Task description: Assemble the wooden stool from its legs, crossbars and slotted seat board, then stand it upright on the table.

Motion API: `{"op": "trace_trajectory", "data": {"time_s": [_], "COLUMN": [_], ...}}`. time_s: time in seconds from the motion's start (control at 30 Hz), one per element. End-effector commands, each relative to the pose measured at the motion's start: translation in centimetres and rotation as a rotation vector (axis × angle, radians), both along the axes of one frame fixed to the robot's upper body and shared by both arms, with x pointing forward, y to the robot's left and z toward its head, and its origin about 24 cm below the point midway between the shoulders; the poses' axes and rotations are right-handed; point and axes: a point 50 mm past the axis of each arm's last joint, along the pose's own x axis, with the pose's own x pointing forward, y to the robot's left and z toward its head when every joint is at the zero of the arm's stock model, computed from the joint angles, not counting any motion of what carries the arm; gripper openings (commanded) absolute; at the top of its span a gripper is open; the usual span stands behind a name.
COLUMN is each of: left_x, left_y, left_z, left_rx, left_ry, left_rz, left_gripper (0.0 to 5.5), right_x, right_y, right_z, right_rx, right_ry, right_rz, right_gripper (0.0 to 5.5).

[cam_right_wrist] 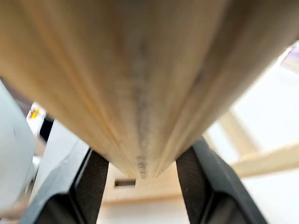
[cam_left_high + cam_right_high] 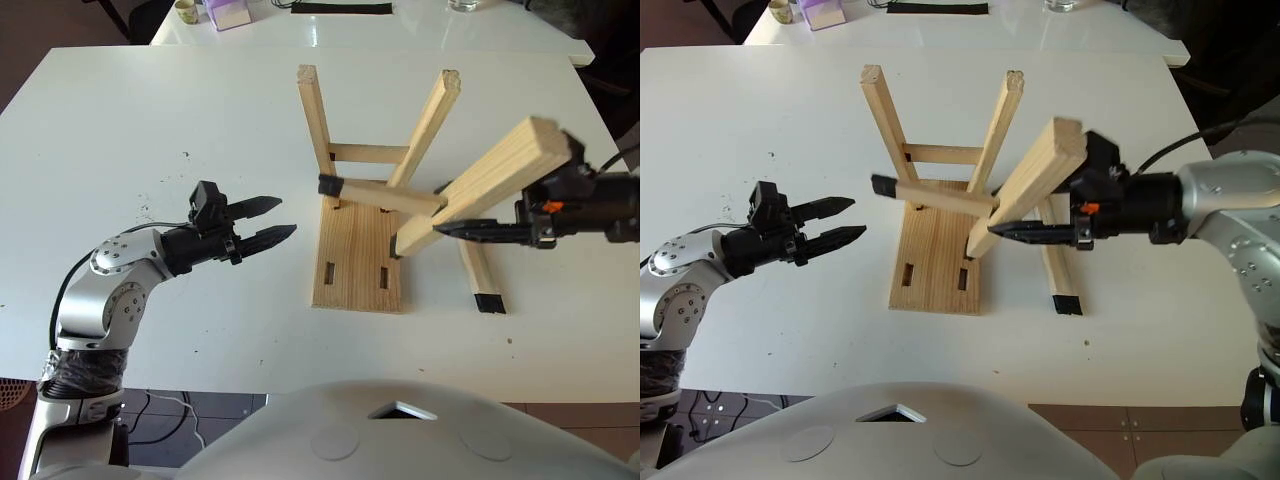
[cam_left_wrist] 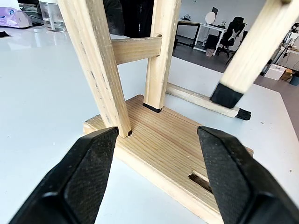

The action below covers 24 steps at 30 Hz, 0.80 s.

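Over the white table (image 2: 150, 120), right end effector (image 2: 450, 226) pinches pale wooden leg frame (image 2: 510, 160) mid-length; rigid, light, probably slippery; left end effector (image 2: 286, 217) spread near slotted wooden seat board (image 2: 355, 275).

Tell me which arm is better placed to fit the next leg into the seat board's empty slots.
Right. The right gripper is shut on a wooden leg at the seat board; the left gripper is open and empty beside it.
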Motion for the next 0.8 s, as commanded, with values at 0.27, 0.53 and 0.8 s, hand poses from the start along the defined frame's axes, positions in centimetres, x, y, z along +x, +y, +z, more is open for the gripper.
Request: {"op": "trace_trajectory", "data": {"time_s": [0.27,0.53,0.8], "left_x": [0.3,0.7,1.4], "left_y": [-0.1,-0.1,-0.3], "left_z": [-0.1,-0.2,-0.1], "left_rx": [0.018,0.019,0.021], "left_ry": [-0.005,-0.005,-0.011], "left_rz": [-0.004,0.001,-0.015], "left_gripper": [3.13,3.13,3.13], "right_x": [-0.9,-1.5,-1.1], "right_y": [0.6,1.5,1.1], "right_z": [-2.1,-2.1,-4.1], "right_rx": [-0.049,-0.004,-0.021], "right_ry": [-0.051,-0.04,-0.01], "right_rz": [0.044,0.067,0.018], "right_gripper": [2.02,2.02,2.02]}}
